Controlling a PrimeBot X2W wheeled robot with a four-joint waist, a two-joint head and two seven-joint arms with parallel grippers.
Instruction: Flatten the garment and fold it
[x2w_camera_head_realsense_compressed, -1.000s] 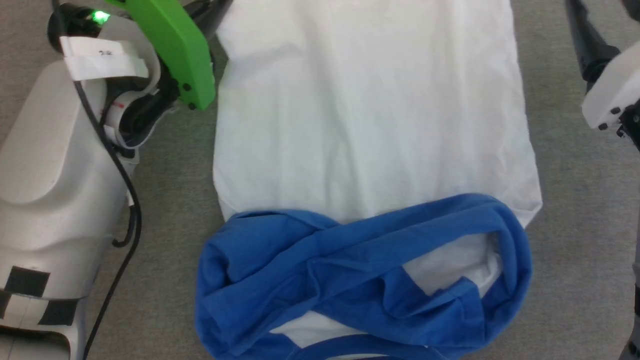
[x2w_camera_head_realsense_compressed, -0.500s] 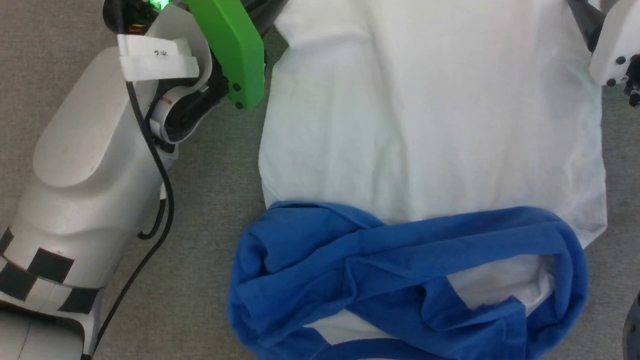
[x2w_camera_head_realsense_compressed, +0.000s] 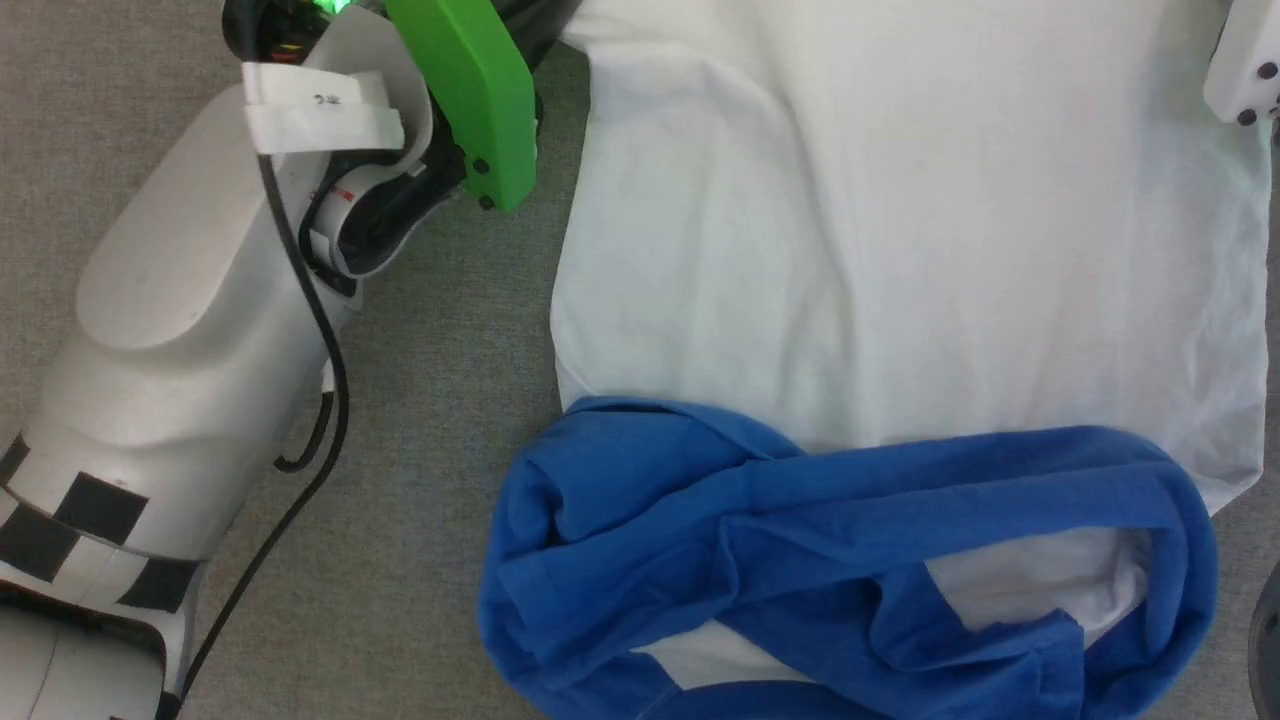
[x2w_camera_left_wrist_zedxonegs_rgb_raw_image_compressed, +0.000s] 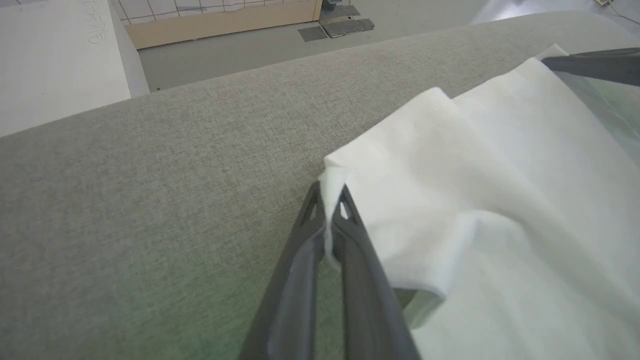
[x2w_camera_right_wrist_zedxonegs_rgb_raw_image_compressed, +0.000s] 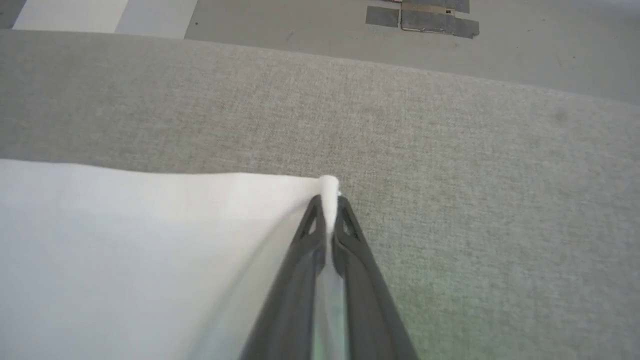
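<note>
The garment lies spread on the grey cloth surface, white body toward the far side, its blue sleeves and shoulders bunched in folds at the near end. In the left wrist view my left gripper is shut on a white hem corner of the garment, the cloth slightly lifted there. The right wrist view shows my right gripper shut on the other white corner of the garment, a tuft of cloth poking out between the tips.
My pale left forearm with its green wrist cover lies along the left of the garment. The grey surface ends at a far edge, with floor and a white box beyond. Dark mats lie on the floor.
The head camera has shifted, so the whole picture slid right and turned slightly. The garment's left edge now stands straighter and its far corner is drawn out.
</note>
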